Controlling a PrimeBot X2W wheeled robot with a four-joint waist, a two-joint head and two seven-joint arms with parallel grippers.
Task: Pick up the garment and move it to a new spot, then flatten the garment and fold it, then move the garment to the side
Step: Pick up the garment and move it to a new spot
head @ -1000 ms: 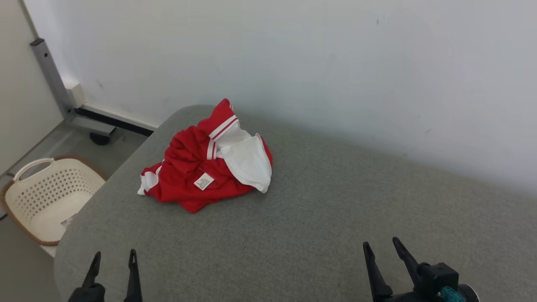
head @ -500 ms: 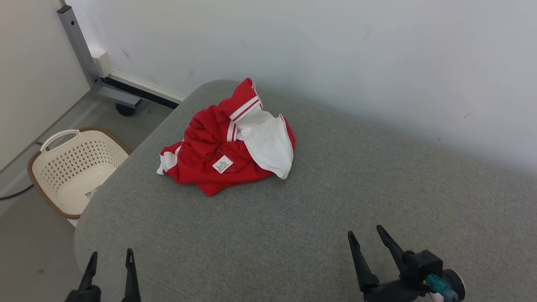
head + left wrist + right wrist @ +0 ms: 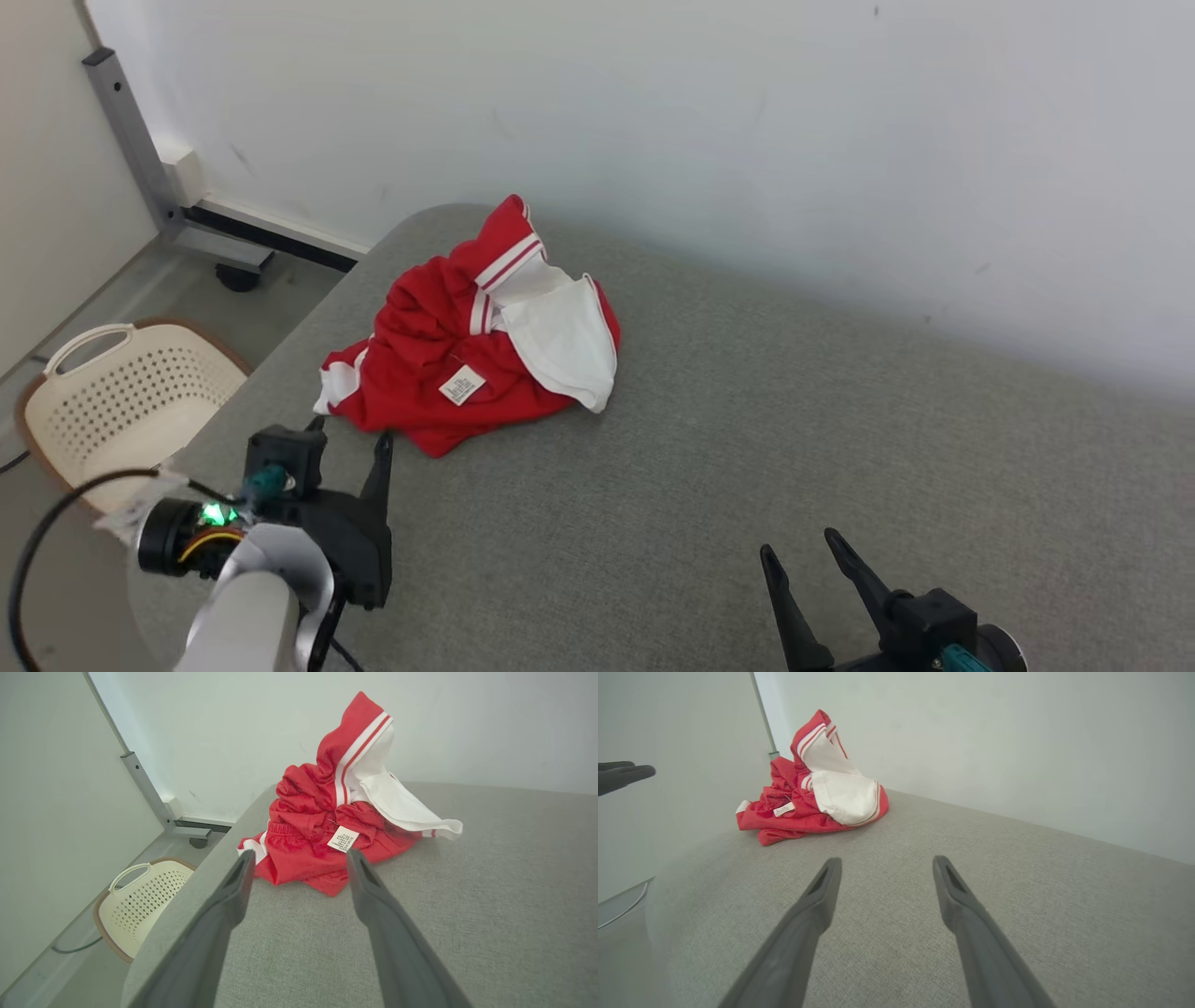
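A crumpled red garment [image 3: 439, 359] with white panels, striped trim and a small white label lies in a heap at the far left of the grey fabric surface [image 3: 747, 448]. My left gripper [image 3: 350, 431] is open just short of the heap's near edge, not touching it. In the left wrist view the garment [image 3: 317, 835] sits straight ahead, beyond the spread left gripper [image 3: 300, 855]. My right gripper [image 3: 798, 543] stands open low at the near right, far from the cloth. The right wrist view has the garment [image 3: 808, 798] far ahead to the left of the right gripper [image 3: 885, 861].
A cream perforated laundry basket [image 3: 112, 401] stands on the floor off the surface's left edge. A grey metal post [image 3: 131, 140] on a wheeled base rises by the wall behind it. A white wall runs along the far edge. The left gripper's fingers [image 3: 621, 774] enter the right wrist view at left.
The left arm has come up and forward, bringing its open gripper close to the garment's near edge. The camera shifted between frames. The garment lies as before and the right gripper stays open.
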